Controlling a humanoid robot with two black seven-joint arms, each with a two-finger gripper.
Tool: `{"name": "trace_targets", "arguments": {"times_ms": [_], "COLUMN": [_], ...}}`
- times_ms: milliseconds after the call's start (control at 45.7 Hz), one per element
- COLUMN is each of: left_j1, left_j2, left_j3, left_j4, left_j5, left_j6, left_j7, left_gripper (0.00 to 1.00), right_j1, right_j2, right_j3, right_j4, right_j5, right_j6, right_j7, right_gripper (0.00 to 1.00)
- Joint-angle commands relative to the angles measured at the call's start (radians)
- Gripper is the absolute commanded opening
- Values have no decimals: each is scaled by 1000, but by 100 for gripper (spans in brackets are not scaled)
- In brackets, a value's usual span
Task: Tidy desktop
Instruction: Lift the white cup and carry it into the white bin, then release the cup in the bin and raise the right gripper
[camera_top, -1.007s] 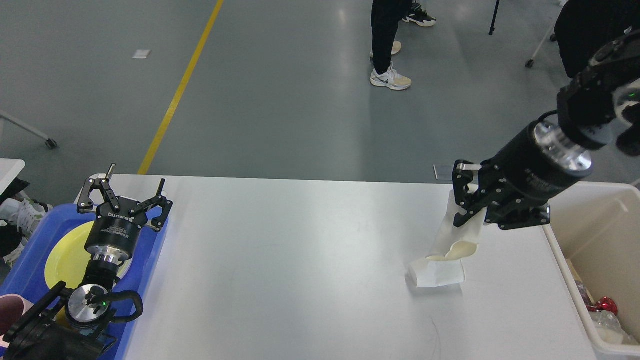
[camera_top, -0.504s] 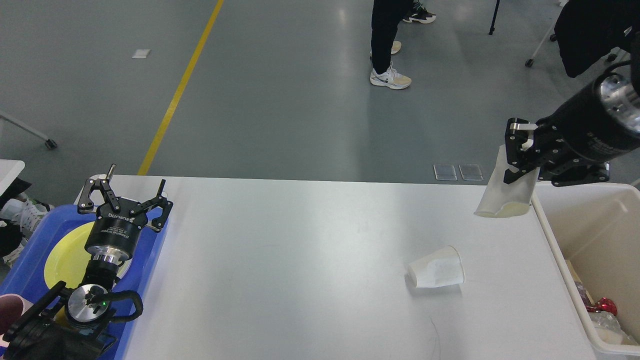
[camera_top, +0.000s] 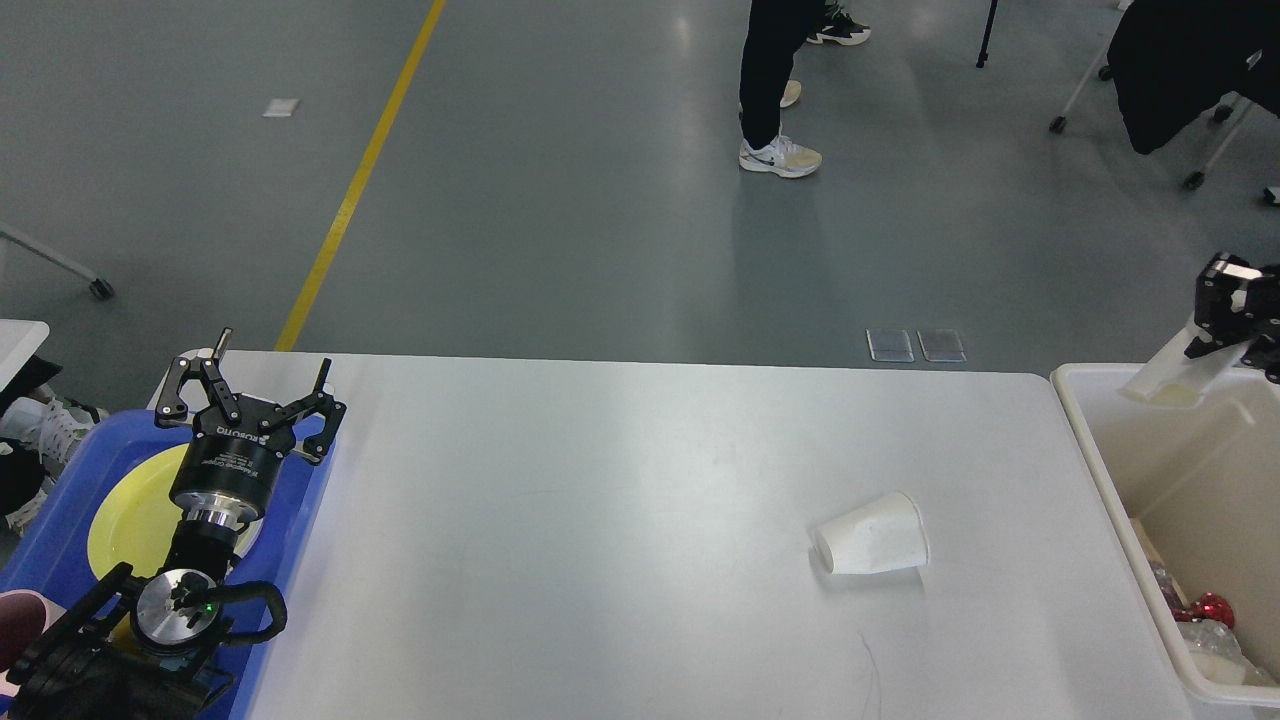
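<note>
The desktop (camera_top: 600, 520) is a large white tabletop. A white paper cup (camera_top: 872, 547) lies on its side at the right of the desktop. My right gripper (camera_top: 1215, 325) is at the far right edge of the view, shut on a squashed white paper cup (camera_top: 1170, 378) that hangs over the cream bin (camera_top: 1095, 450). My left gripper (camera_top: 248, 385) is open and empty, held above the blue tray (camera_top: 60, 520) at the left end of the desktop.
A yellow plate (camera_top: 130, 515) lies in the blue tray under my left arm. The cream bin holds some rubbish, including a red item (camera_top: 1208, 607). A person's legs (camera_top: 770, 80) stand on the grey floor beyond the table.
My right gripper has carried the squashed cup right, from beside the lying cup to above the bin. The left arm has not moved.
</note>
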Motion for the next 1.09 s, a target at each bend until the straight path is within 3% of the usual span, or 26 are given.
{"name": "trace_targets", "arguments": {"times_ms": [0,306,482,788,1073], "left_j1": [1,1,1,1,1], "left_j2": [0,0,0,0,0], "left_j3": [0,0,0,0,0], "left_j4": [0,0,0,0,0], "left_j5": [0,0,0,0,0], "left_j6": [0,0,0,0,0], "left_j7": [0,-2,-2,-2,-2], "left_gripper": [96,96,96,96,96], "right_j1": [-176,-780,-1122,-1440,-1534], "right_j2": [-38,-39,44,168,208], "right_j3": [79,343,502,532,533], "right_j4": [-174,-771,-1036,-1116,-1116], "right_j5": [-1,5,8,2,2], "right_j6": [-24,-36,-168,-490,-541], "right_j7": [0,0,-2,-11,-11], "right_gripper": [0,0,0,0,0]}}
